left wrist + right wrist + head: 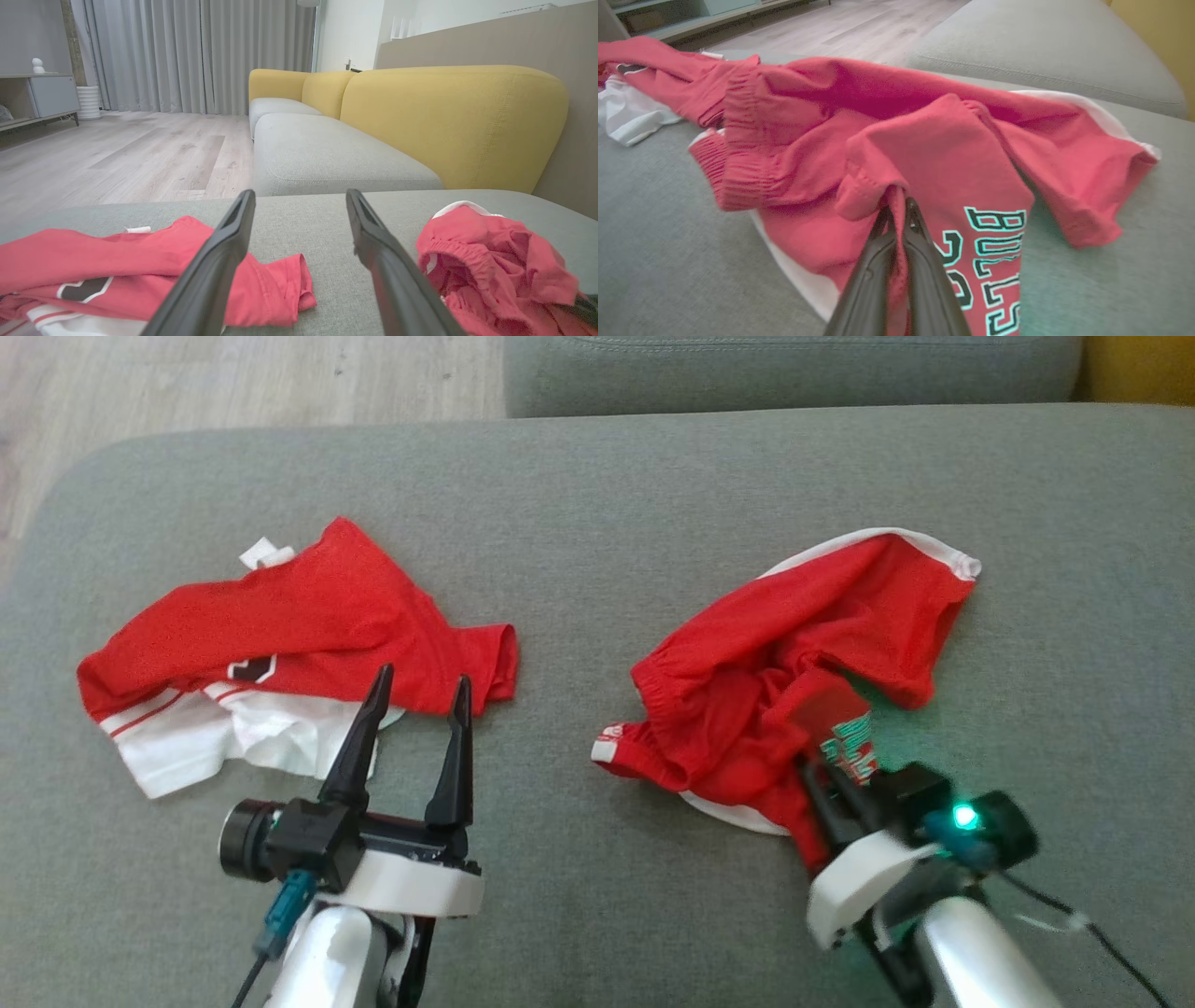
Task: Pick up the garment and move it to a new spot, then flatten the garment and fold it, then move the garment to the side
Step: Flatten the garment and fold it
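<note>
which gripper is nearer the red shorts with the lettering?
Right. The right gripper is shut on the shorts; the left gripper is open by the red-and-white shirt, apart from them.

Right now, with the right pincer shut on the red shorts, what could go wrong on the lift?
1. The right pincer pinches only a small fold of the shorts beside the lettering; the cloth may slip out, or lift as a twisted bunch that is hard to flatten.
2. The open left pincer hangs just over the red and white shirt; if it drops to help, it could snag that shirt instead.
</note>
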Available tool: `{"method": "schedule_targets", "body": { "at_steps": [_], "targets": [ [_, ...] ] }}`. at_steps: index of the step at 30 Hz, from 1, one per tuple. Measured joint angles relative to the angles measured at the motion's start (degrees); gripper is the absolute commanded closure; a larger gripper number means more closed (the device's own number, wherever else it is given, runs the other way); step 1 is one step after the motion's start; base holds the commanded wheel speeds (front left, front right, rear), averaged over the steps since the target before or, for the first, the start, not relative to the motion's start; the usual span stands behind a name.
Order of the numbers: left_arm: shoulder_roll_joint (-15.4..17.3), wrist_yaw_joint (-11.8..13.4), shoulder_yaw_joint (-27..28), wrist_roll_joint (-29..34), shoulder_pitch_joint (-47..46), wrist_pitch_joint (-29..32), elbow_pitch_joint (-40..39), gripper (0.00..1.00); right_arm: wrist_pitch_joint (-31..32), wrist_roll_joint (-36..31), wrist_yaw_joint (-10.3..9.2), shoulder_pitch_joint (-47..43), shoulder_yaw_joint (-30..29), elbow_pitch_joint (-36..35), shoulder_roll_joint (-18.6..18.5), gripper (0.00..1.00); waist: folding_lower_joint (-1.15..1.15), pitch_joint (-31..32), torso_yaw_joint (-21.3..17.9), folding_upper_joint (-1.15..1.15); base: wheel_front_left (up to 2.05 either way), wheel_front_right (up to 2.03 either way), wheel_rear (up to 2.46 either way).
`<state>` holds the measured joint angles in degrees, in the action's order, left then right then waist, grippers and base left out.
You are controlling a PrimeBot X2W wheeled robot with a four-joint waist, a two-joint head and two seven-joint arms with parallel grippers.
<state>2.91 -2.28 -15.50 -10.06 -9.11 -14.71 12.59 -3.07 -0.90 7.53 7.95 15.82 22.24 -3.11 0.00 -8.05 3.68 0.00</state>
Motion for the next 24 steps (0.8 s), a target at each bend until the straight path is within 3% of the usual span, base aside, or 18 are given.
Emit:
{"method": "schedule_targets", "body": {
  "at_steps": [12,24],
  "targets": [
    [-0.02,0.29,0.03,-0.02,0.0,0.0,-0.03,0.0,2.02,1.61,0.0,0.15,-16.42,-4.89,0.04,1.0,0.0,0.99,-2.8,0.0,0.0,0.0,0.0],
    [-0.02,0.32,-0.92,-0.05,-0.03,0.0,-0.02,0.0,6.67,-0.27,0.0,6.62,-28.5,-1.09,0.49,1.0,0.0,-0.19,-1.22,0.0,0.0,0.0,0.0]
  ]
}}
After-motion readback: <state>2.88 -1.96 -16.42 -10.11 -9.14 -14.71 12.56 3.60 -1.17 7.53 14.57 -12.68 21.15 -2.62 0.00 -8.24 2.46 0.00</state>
